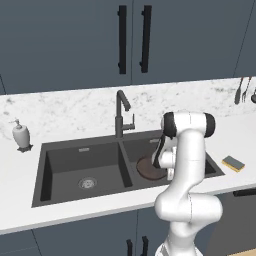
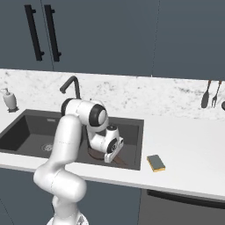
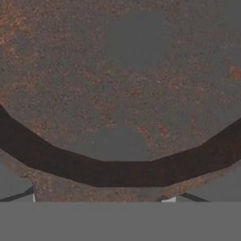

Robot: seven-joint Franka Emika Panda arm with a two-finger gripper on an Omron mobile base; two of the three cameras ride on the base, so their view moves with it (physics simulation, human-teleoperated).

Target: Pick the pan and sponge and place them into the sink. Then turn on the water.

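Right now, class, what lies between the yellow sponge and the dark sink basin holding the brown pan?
Bare white counter, seen in the right base view.

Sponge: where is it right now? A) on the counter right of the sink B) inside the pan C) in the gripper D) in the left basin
A: the sponge lies on the white counter right of the sink, while the pan sits in the right basin.

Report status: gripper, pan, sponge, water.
Gripper low in the right basin over the pan, grip unclear. Sponge on the counter right of the sink. Faucet dry. Nothing in the way.
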